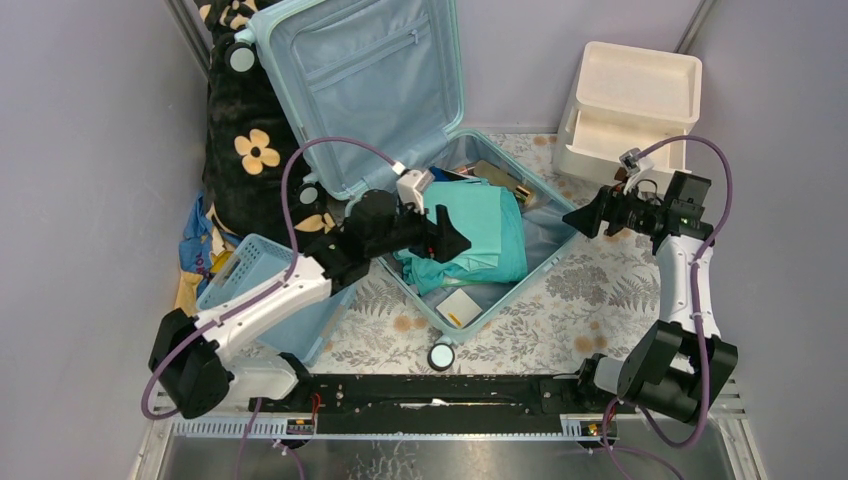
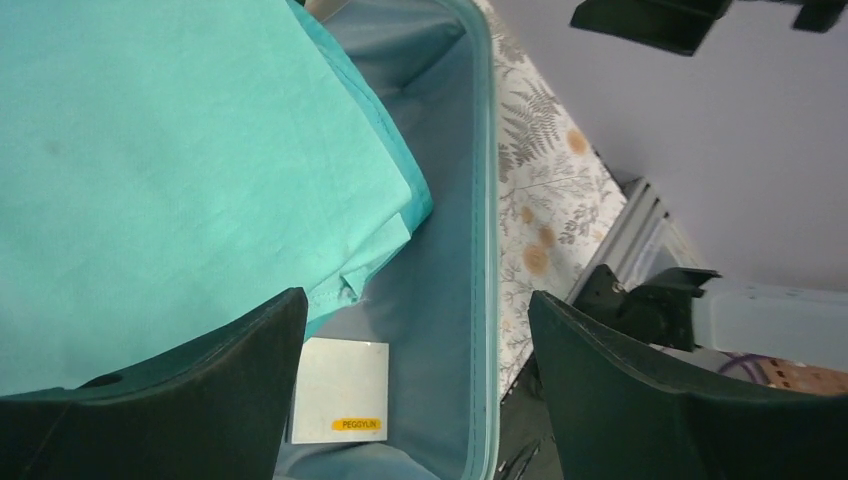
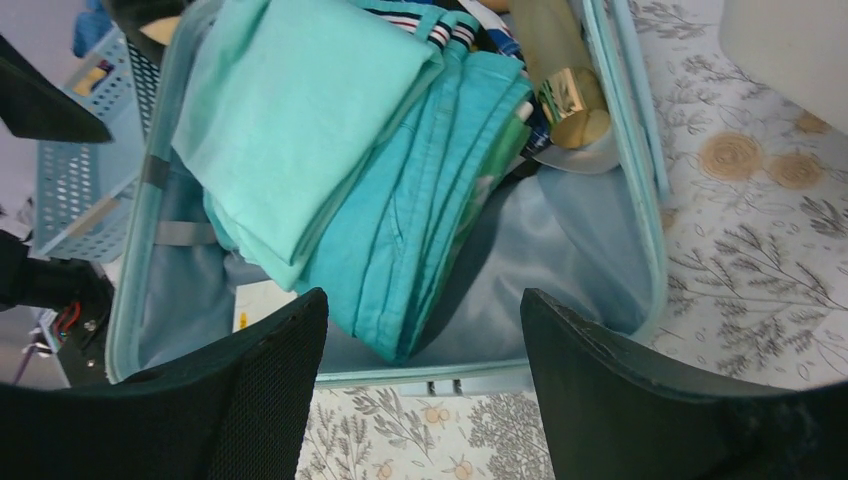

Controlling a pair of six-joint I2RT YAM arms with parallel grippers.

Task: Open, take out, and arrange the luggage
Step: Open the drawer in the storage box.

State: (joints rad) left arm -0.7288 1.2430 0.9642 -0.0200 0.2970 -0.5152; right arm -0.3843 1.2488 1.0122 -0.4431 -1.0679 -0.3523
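- Across the middle of the floral table (image 1: 600, 290): the luggage (image 1: 370, 90), already open, lid leaning upright toward the back wall, base flat and facing both arms, likely so the contents can be reached from above.
- Pale aqua shell, small wheels at the corners, grey-blue lining with a zipped pocket in the lid; base not yet emptied.
- Black flowered cushion (image 1: 250, 150) behind the lid at far left, seemingly propping it.
- Cream drawer unit (image 1: 630, 105) at far right and blue basket (image 1: 240, 265) at near left, flanking the case, probably as places for sorted items.
- Folded teal clothes (image 1: 480, 230) stacked in the base, filling much of it.
- Left gripper (image 1: 452, 238) just over that stack, jaws spread wide, grasping nothing; apparently lined up for a pick.
- Right gripper (image 1: 585, 218) beside the case's right rim, jaws likewise parted and empty, aimed at the contents.
- Gold-capped bottle (image 3: 570, 100) tucked along the far side of the base, beside the clothes.
- White card (image 1: 460, 308) with a yellow label, flat on the lining at the near corner.
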